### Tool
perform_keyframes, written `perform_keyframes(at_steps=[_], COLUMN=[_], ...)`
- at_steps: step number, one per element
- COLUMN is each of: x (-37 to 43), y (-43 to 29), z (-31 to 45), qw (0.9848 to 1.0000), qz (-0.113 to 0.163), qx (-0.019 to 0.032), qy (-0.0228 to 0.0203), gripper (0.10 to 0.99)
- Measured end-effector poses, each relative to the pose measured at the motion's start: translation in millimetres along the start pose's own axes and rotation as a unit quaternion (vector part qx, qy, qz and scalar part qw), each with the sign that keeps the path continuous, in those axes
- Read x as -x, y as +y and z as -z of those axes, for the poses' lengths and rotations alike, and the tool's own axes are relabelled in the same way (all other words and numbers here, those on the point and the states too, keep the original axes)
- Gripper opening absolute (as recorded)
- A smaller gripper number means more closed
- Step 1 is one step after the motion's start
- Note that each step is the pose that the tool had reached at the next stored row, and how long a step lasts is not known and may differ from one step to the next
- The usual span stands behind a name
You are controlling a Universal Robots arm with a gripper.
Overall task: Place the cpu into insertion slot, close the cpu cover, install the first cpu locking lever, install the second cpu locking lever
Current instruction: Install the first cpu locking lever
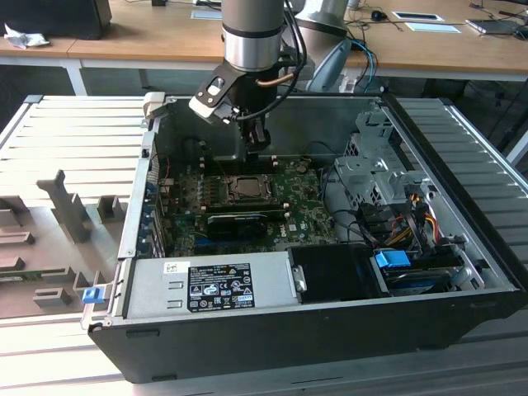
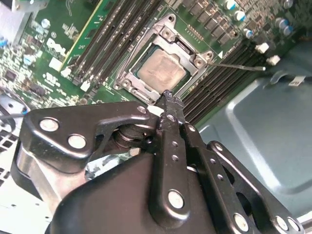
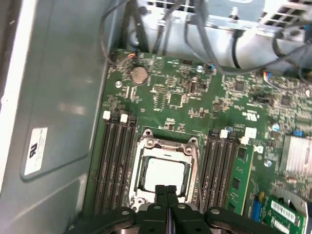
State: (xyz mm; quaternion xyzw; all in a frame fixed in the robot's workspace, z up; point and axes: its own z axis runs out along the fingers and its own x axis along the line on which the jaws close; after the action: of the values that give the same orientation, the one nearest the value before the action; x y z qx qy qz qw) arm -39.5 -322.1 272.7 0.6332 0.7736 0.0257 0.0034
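Right now the arm (image 1: 252, 37) reaches down into the open computer case (image 1: 330, 330), which lies on its side on a slatted metal desk (image 1: 74, 132). The claw (image 1: 259, 142) hangs low over the green motherboard (image 1: 305, 206), close to the far wall of the case and just above the processor socket.

In the first wrist view the claw (image 3: 165, 189) has its two black fingers pressed together with nothing between them, their tips over the near edge of the socket. In the second wrist view the claw (image 2: 168, 95) comes to a single narrow point just beside the socket's corner; I cannot tell whether it touches the metal.

The cpu (image 3: 163, 174) already sits in its slot, its dull silvery top facing up, and it shows as a pale square in the second wrist view too (image 2: 161, 68). The cpu cover (image 3: 168, 147) lies down flat around it, framing the chip through its square window.

One thin wire locking lever (image 2: 239, 66) juts out sideways from the socket across the memory slots (image 2: 222, 78).

Rows of memory slots flank the socket on both sides (image 3: 117, 161), a coin battery (image 3: 140, 74) sits further up the board, and a grey power supply (image 1: 206, 285) fills the near side of the case.
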Motion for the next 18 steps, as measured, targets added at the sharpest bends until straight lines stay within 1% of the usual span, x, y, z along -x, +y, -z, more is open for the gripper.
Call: perform_keyframes(at_steps=[1, 7, 13, 16, 18], x=[0.0, 0.0, 0.0, 0.0, 0.0], y=[0.0, 0.0, 0.0, 0.0, 0.1], z=[0.0, 0.4, 0.5, 0.4, 0.5], qw=[0.9999, 0.9993, 0.9988, 0.9984, 0.998], qz=[0.011, 0.037, 0.048, 0.057, 0.062], qx=[-0.0003, -0.0012, -0.0015, -0.0019, -0.0026], qy=[0.0005, 0.0008, 0.0011, 0.0009, -0.0008], gripper=[0.106, 0.106, 0.106, 0.106, 0.106])
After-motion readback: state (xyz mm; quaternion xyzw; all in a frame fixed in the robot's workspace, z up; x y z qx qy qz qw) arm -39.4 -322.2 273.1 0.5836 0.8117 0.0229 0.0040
